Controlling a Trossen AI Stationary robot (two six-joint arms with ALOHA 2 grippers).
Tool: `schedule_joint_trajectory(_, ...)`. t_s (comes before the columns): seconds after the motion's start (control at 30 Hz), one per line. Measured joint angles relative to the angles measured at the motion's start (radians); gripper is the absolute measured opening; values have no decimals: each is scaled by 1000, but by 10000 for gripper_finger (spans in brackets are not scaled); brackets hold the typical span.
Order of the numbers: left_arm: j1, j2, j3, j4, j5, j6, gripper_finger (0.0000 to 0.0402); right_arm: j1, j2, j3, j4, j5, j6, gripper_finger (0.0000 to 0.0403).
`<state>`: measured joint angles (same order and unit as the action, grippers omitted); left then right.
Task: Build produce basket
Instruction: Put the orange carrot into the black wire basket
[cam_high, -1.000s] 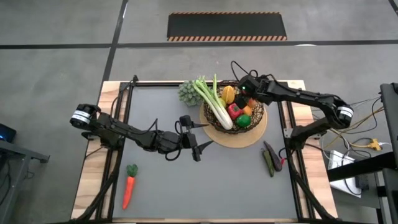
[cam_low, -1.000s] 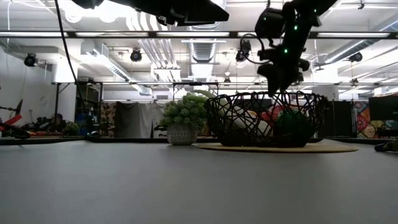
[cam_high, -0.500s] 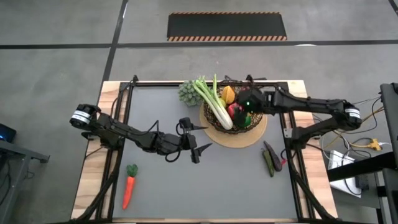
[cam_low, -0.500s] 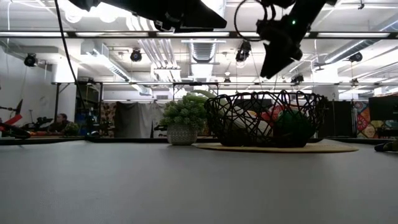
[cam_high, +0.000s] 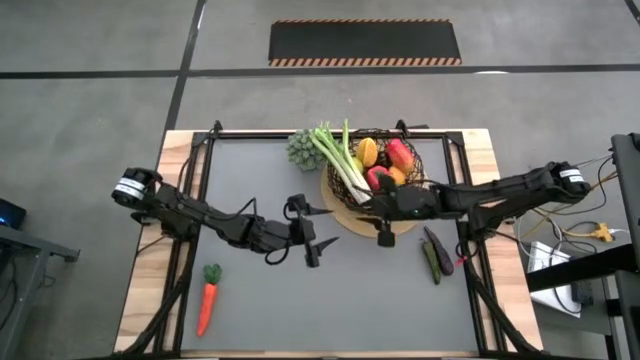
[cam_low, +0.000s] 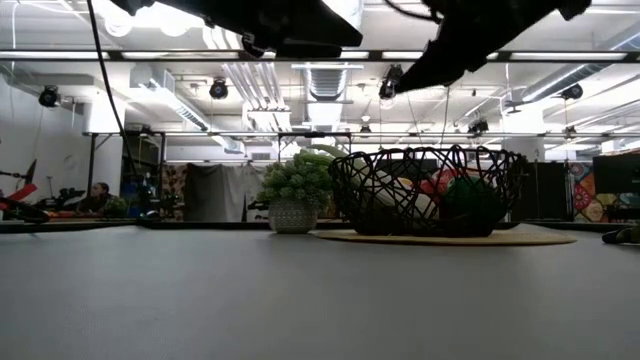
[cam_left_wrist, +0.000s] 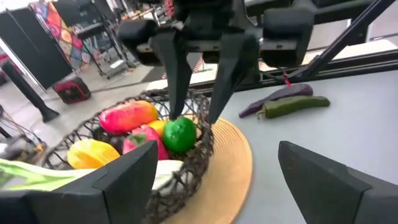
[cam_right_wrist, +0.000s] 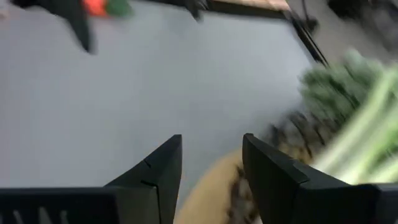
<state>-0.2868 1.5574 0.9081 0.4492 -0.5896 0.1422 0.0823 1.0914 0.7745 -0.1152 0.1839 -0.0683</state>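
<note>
The dark wire basket (cam_high: 424, 170) sits on a round tan mat (cam_high: 352, 216) and holds the leek-like stalk (cam_high: 340, 165) with red, yellow, orange and green pieces (cam_left_wrist: 180, 134). My right gripper (cam_high: 385, 236) hangs open above the basket's near rim and the mat, fingers slanting left and down; it also shows in the left wrist view (cam_left_wrist: 199, 93). My left gripper (cam_high: 325, 225) is open, level, left of the basket and pointing at it. A carrot (cam_high: 207, 298) lies near the near-left corner. A dark purple piece (cam_high: 441, 247) and a long green piece (cam_high: 431, 262) lie side by side right of the mat.
A small potted plant (cam_high: 300, 148) stands just left of the basket at the table's far edge. Bare grey table lies between the carrot and the mat. Black frame rails run along the left and right sides. A person sits far off in the room (cam_low: 97, 192).
My right gripper has risen out of the basket's far right part and swung over the fruit toward the table's near edge, now hanging open above the basket's near rim. The pieces in the basket have stayed put. The left arm has dipped and turned slightly.
</note>
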Motion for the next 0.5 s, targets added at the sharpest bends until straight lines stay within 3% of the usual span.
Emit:
schedule_joint_trajectory(0.23,-36,0,5,-131,0,-231,313,12,-79,-162,275,-173,-109,140)
schedule_joint_trajectory(0.37,-62,0,55,-407,40,-491,313,12,-113,-255,410,-222,-164,131)
schedule_joint_trajectory(0.5,-73,-1,130,-753,156,-801,313,12,-137,-339,545,-268,-211,121)
